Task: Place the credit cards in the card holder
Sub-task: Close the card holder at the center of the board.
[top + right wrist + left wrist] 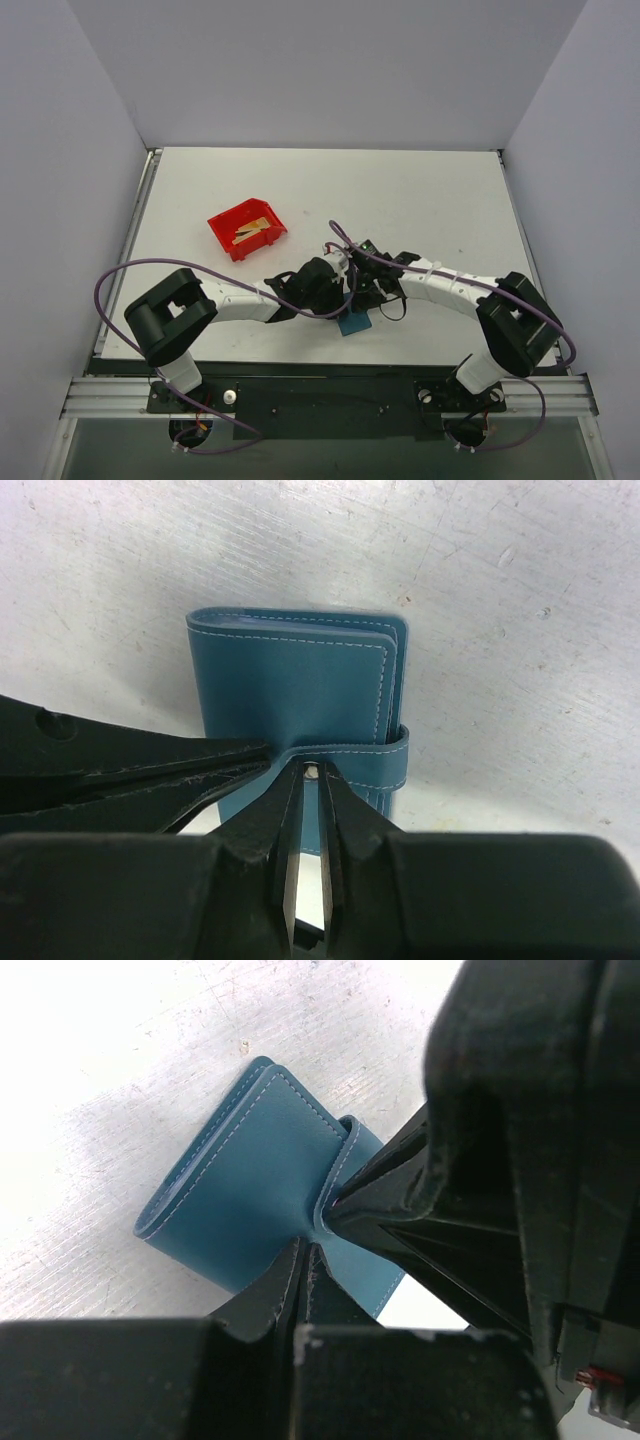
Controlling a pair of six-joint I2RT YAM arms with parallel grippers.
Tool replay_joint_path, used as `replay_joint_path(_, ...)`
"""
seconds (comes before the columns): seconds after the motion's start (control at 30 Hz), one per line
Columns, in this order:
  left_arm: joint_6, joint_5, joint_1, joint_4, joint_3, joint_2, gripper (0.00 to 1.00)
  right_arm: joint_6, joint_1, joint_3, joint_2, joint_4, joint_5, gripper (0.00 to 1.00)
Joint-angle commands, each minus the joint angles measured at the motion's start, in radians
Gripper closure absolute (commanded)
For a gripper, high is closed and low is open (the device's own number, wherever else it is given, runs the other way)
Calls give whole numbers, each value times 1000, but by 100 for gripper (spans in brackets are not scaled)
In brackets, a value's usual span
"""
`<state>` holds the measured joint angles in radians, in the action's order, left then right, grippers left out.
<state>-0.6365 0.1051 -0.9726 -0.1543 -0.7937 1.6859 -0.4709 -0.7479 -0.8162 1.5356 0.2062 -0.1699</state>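
The teal card holder (354,322) lies folded shut on the table near the front, between both arms. In the left wrist view the card holder (250,1180) has its snap tab lifted. My left gripper (305,1252) is shut on the tab's end. My right gripper (311,775) pinches the same tab at its snap, with a narrow gap between its fingers. Both grippers meet over the holder in the top view, left gripper (338,298) and right gripper (362,298). The gold-tan credit cards (250,232) lie in the red bin.
The red plastic bin (225,222) stands on the table to the left of and behind the grippers. The table's front edge and the arm rail run just in front of the card holder. Purple cables loop over both arms.
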Motion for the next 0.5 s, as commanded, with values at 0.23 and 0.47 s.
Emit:
replay_joint_path(0.23, 21, -2, -8, 39, -7, 24, 100, -20, -10, -57, 133, 105, 41, 94)
replay_joint_path(0.47, 23, 1, -9, 38, -7, 24, 100, -29, -8, -49, 163, 96, 24, 94)
